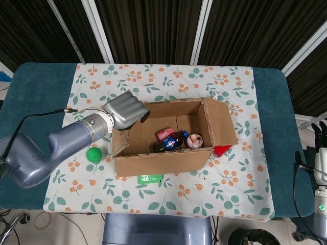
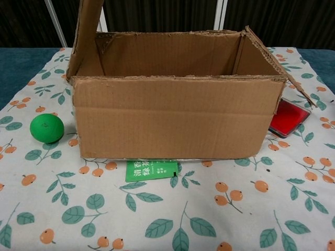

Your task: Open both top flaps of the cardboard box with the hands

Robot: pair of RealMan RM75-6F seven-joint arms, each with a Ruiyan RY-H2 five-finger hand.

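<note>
The cardboard box stands mid-table on the flowered cloth. Its left flap is raised almost upright. My left hand sits at that flap's top edge with its fingers curled over it; the chest view does not show the hand. The right flap is folded outward and slopes down beyond the box's right wall. My right hand hangs off the table at the far right edge of the head view, fingers apart, holding nothing.
Inside the box lie a dark bottle, a red packet and a round can. A green ball sits left of the box, a green packet in front, a red case at its right.
</note>
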